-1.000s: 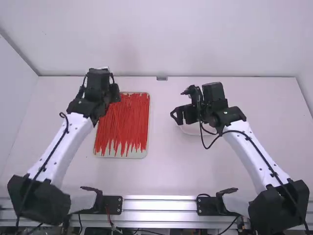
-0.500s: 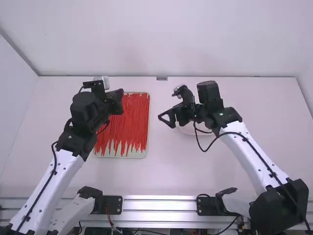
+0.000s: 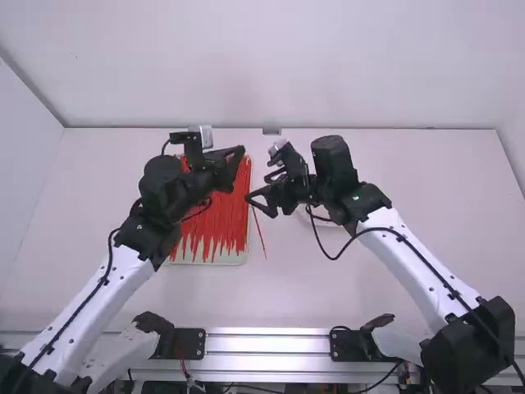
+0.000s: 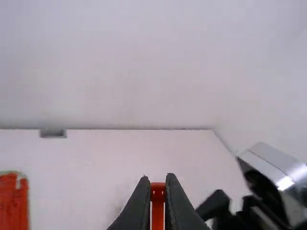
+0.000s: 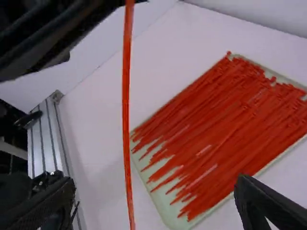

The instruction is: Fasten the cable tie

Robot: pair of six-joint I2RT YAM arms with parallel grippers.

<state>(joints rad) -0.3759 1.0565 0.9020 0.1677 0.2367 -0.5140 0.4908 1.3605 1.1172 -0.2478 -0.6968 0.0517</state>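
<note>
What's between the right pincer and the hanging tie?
Nothing: the right wrist view shows the hanging tie unobstructed ahead of the open right pincer.

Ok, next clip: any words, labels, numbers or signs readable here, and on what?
None readable. The cable tie, the left gripper holding it, and the tray of red ties show no print.

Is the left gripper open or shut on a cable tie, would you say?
Shut: the left gripper pinches one red cable tie between its fingers.
</note>
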